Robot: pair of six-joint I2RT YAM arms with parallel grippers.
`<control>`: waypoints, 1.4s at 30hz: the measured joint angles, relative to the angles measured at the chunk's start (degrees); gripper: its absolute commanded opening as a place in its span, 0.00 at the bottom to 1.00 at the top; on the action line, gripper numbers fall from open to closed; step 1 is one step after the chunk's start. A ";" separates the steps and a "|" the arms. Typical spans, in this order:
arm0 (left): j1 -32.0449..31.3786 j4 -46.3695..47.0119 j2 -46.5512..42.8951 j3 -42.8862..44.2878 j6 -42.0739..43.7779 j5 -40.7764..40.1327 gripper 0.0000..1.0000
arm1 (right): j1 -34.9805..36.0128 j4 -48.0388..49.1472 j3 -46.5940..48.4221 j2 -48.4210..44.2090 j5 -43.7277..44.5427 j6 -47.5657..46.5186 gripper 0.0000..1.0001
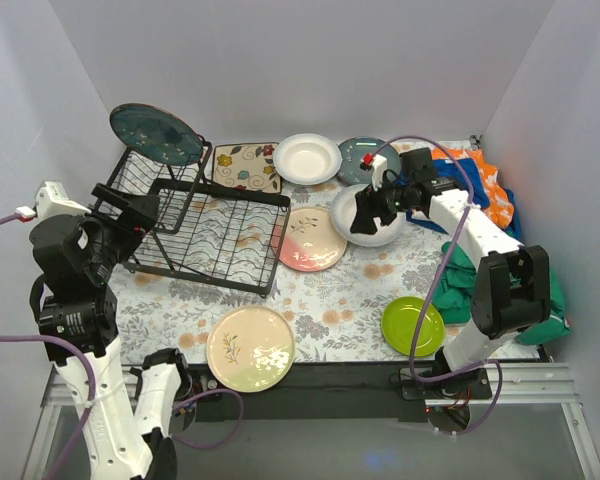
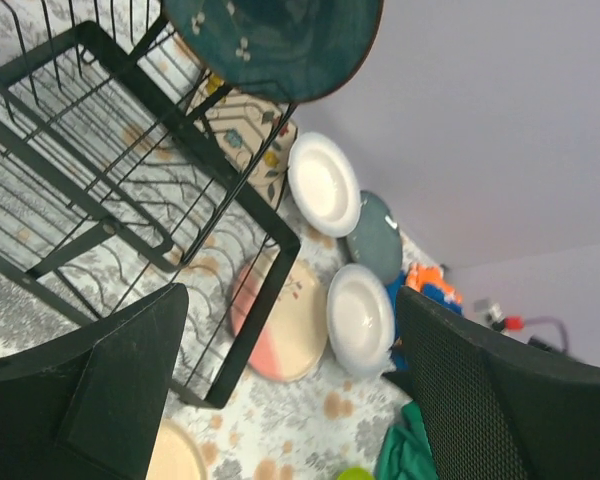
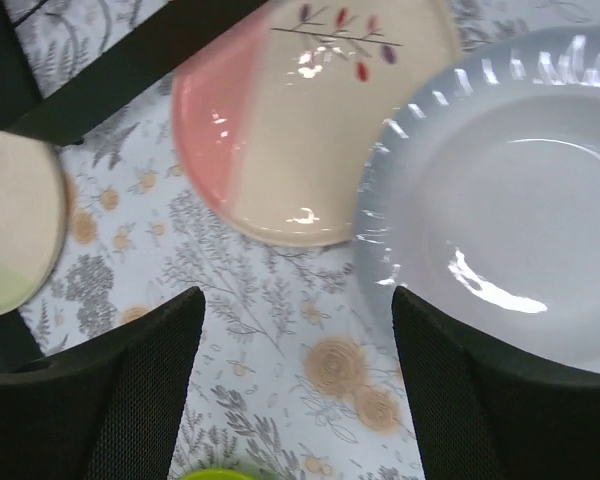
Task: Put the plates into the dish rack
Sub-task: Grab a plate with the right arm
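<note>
Right gripper (image 3: 295, 300) hangs wide open over the white plate (image 3: 520, 200) beside the pink plate (image 3: 310, 150); left gripper (image 2: 290, 292), wide and empty, faces the rack (image 1: 223, 193)

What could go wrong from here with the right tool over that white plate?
The white plate under the open right tool meets the pink plate at its rim; lifting it could drag that one. The dark plate leans at the far corner of the rack with the left tool near; a bump could topple it. The cream plate lies by the near edge of the table and could slide off.
</note>
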 measured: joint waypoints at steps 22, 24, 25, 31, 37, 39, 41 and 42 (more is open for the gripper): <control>0.00 -4.13 -7.04 -16.96 4.94 20.96 0.83 | 2.16 -4.50 -8.98 -5.60 18.75 -30.53 0.83; 0.00 -4.52 -5.86 -16.96 4.79 22.01 0.83 | 3.23 -0.52 -11.76 -5.20 20.87 -30.91 0.83; 0.00 -4.74 -5.44 -16.96 4.70 22.29 0.83 | 3.56 0.76 -12.52 -4.96 21.57 -30.97 0.83; 0.00 -4.44 -4.55 -18.25 1.38 25.40 0.83 | 4.17 10.45 -17.18 -4.28 24.87 -31.56 0.83; 0.00 -2.86 -4.61 -19.12 -1.36 27.39 0.82 | 2.64 12.59 -18.84 -5.01 23.45 -29.75 0.85; 0.00 -2.34 -4.68 -19.37 -1.73 27.91 0.82 | 0.90 12.22 -16.96 -5.27 21.35 -27.71 0.85; 0.00 -2.08 -4.83 -20.04 -1.88 28.35 0.82 | -0.42 11.63 -13.20 -4.98 19.89 -25.20 0.84; 0.00 -1.86 -4.85 -20.59 -1.86 28.65 0.82 | -0.92 11.54 -10.93 -4.63 19.45 -23.74 0.85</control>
